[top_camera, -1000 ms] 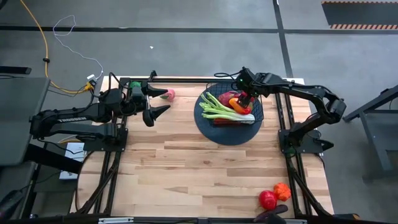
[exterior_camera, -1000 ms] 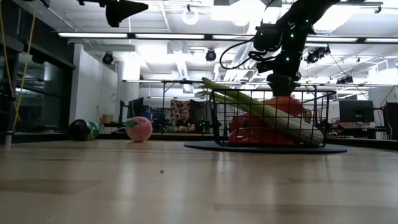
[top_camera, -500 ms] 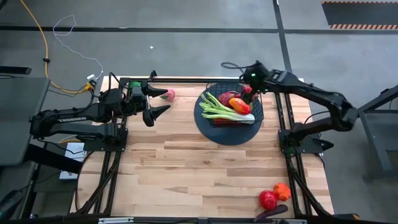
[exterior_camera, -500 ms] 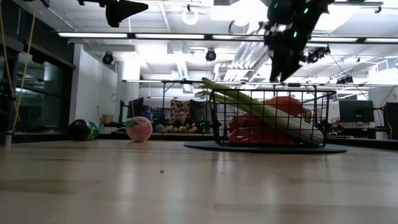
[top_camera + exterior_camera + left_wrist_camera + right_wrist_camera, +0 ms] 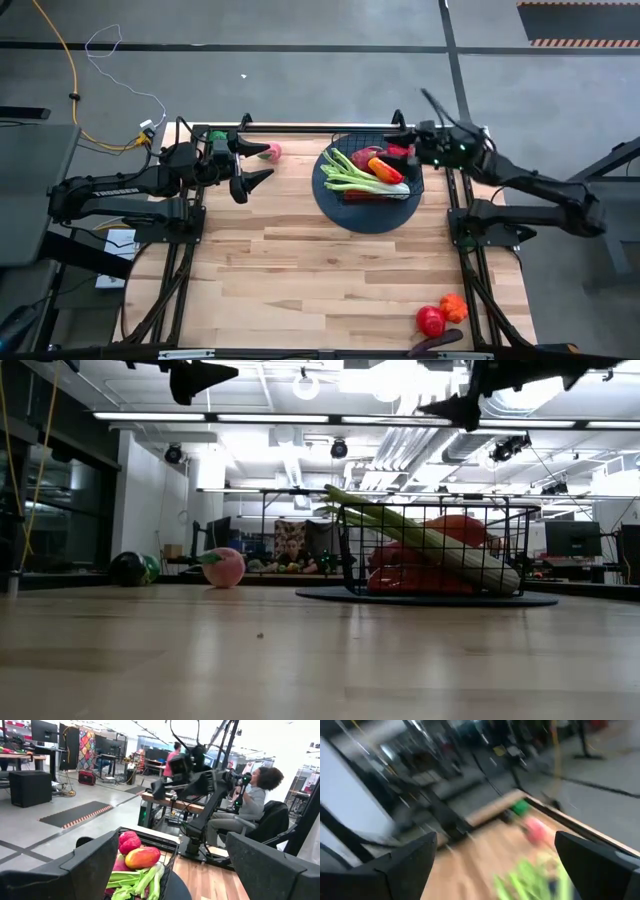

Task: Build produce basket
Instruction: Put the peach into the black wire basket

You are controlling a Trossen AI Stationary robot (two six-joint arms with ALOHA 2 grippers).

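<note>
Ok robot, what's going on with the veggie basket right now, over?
Both grippers open, empty. Right gripper raised beside black wire-mesh basket; left gripper hovering by pink peach. Celery, red pieces loaded. Nothing blocking.

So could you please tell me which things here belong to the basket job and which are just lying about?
Job:
basket
celery, mango and dragon fruit in it
peach, loose at the far edge
red fruit, orange fruit, eggplant at the near edge
right gripper, open over the basket
left gripper, open, waiting

Lying about:
yellow cable
person seated behind
</note>
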